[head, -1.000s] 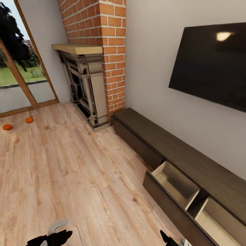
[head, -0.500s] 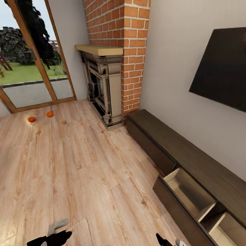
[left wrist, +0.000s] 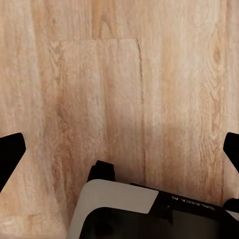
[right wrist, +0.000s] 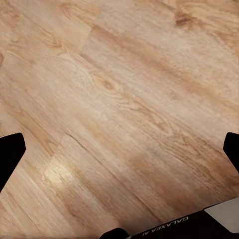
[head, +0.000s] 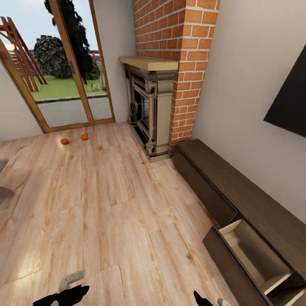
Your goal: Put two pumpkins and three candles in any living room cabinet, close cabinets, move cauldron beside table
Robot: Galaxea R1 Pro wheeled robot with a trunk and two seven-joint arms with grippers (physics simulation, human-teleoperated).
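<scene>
Two pumpkins (head: 64, 141) and (head: 84, 137) sit close together on the wood floor (head: 106, 204) near the glass door (head: 63, 85), well apart from the cabinet (head: 238, 199), whose drawer (head: 255, 255) stands open along the wall. They look light, rigid and rounded, likely to roll; pinching across the ribbed sides should suit. The left gripper (left wrist: 119, 149) and right gripper (right wrist: 119, 147) hang spread wide, empty, over bare floor.

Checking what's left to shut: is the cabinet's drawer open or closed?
Open: the drawer of the cabinet is pulled out, its pale inside showing.
</scene>
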